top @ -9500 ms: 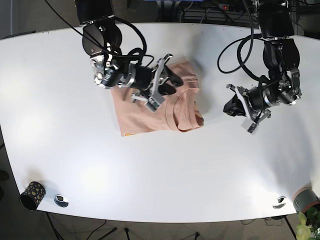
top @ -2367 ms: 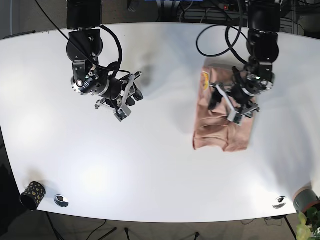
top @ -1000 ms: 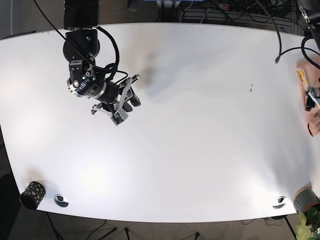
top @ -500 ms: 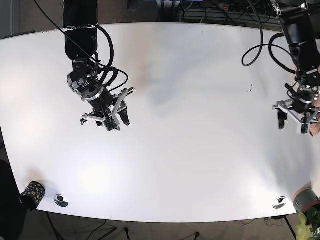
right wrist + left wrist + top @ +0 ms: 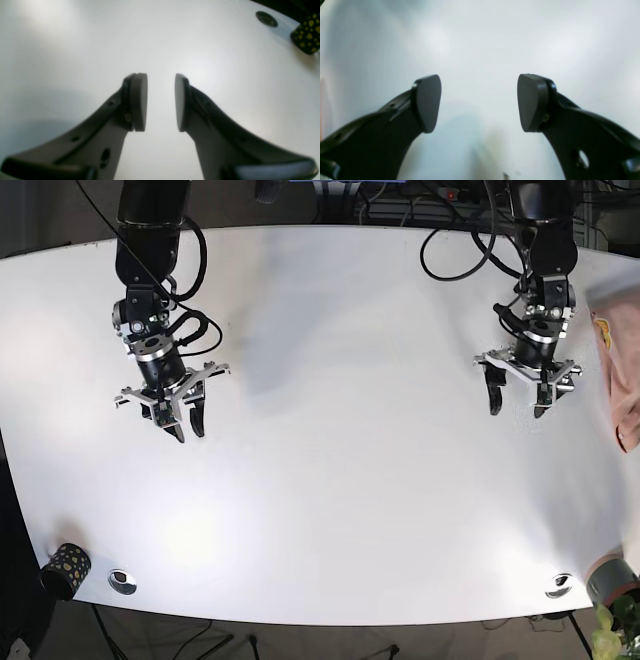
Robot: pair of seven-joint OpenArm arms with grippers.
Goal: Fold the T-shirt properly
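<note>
Shifted right, folded T-shirt [image 5: 624,375] lies cut off at frame edge

We see a wide white tabletop [image 5: 330,480] from above with 2 black robot arms reaching over it. The left gripper [image 5: 516,405], on the view's right, points nearly level with its fingers spread wide apart and nothing between them. The right gripper [image 5: 189,428], on the view's left, also hangs over bare table with a narrower gap between its fingers. A folded salmon-pink T-shirt [image 5: 617,375] lies at the table's right edge, well apart from both. A black yellow-dotted cup [image 5: 63,569] stands at the lower left corner beside a small silver ring [image 5: 122,581].
</note>
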